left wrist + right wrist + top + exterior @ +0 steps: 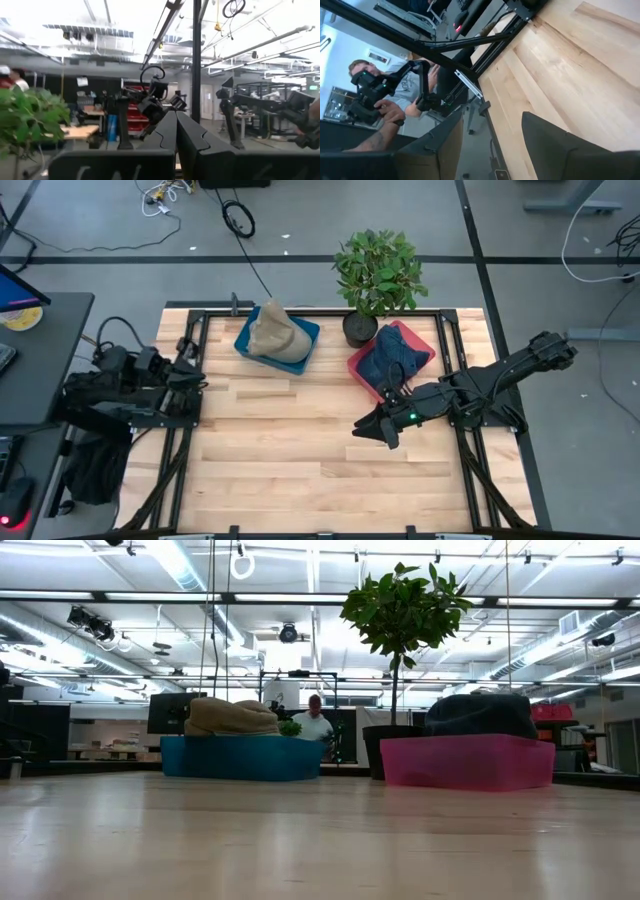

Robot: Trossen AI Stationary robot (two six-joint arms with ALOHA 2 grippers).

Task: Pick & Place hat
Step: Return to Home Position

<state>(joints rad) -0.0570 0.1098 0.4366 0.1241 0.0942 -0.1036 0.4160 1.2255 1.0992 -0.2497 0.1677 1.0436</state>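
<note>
Fingers of the right end effector stand apart with nothing between them; the right wrist view shows bare counter through the gap. This end effector hovers over the right half of the counter, near the pink bin, with its arm stretched in from the right edge. The left end effector is still moving at the left edge, fingers together and empty.

The brown caps lie heaped in the blue bin at the far side of the counter, left of the potted plant. No cap shows on the open boards, so placement appears complete.

Step in hand, as judged: retraction of the left arm to its rest pose. Recommended procedure for the right arm:
1. Raise the wrist first.
2. Fold the elbow back toward the right mount.
3. Leave the fingers parted or close them on nothing.

Obstacles: the pink bin and its dark blue caps sit just beside the forearm, so a low sideways sweep risks a knock. The plant stands behind that bin, off the likely path. A person is beyond the counter edge, well apart from the arm
</note>
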